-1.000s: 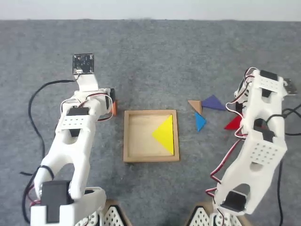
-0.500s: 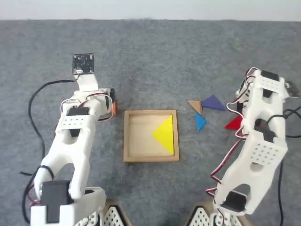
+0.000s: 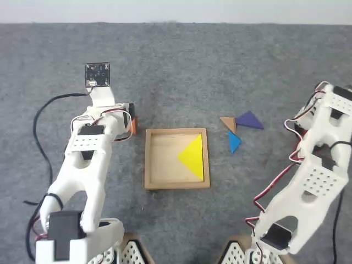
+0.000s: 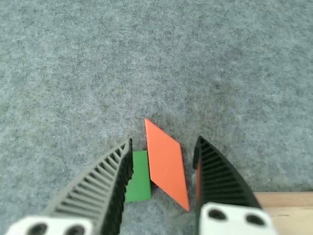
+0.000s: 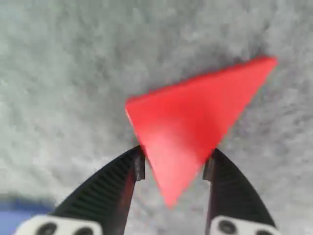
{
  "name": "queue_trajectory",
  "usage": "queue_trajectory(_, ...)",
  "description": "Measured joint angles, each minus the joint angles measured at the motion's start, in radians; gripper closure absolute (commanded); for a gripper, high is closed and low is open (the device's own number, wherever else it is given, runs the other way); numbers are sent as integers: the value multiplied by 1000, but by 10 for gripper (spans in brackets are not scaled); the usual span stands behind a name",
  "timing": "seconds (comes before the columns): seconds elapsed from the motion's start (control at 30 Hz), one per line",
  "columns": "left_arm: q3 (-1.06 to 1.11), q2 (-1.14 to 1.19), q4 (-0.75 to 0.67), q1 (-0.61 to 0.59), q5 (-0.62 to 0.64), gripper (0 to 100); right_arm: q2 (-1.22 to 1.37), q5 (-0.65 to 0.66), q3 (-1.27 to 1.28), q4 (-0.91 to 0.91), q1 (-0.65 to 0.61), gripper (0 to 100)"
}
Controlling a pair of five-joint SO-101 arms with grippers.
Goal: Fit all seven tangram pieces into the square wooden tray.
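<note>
Right wrist view: the right claw (image 5: 174, 152) is clamped on the red triangle (image 5: 195, 112). The left claw (image 4: 164, 141) stands open astride the orange parallelogram (image 4: 166, 164), with the green piece (image 4: 138, 182) touching it. High view: the yellow triangle (image 3: 193, 157) lies inside the wooden tray (image 3: 162, 159). The brown (image 3: 229, 123), purple (image 3: 250, 120) and blue (image 3: 234, 142) pieces lie clustered on the table (image 3: 220, 66) nearby.

Yellow triangle (image 3: 193, 158) lies in the tray (image 3: 148, 160) — red triangle (image 5: 190, 115) gripped between fingers (image 5: 116, 187).

no text or numbers can be read.
</note>
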Motion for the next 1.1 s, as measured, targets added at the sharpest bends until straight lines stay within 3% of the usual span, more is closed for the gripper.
queue_trajectory(0.23,0,0,0,0,0,801,0,488,-25,143,11,811)
queue_trajectory(0.43,0,0,0,0,0,800,0,967,-25,238,109,810)
queue_trajectory(0.57,0,0,0,0,0,800,0,1140,-71,245,173,807)
queue_trajectory(0.67,0,0,0,0,0,800,6,1089,-146,245,175,807)
queue_trajectory(0.87,0,0,0,0,0,800,29,680,-325,198,101,808)
queue_trajectory(1.1,0,0,0,0,0,799,149,624,-348,-32,-25,809)
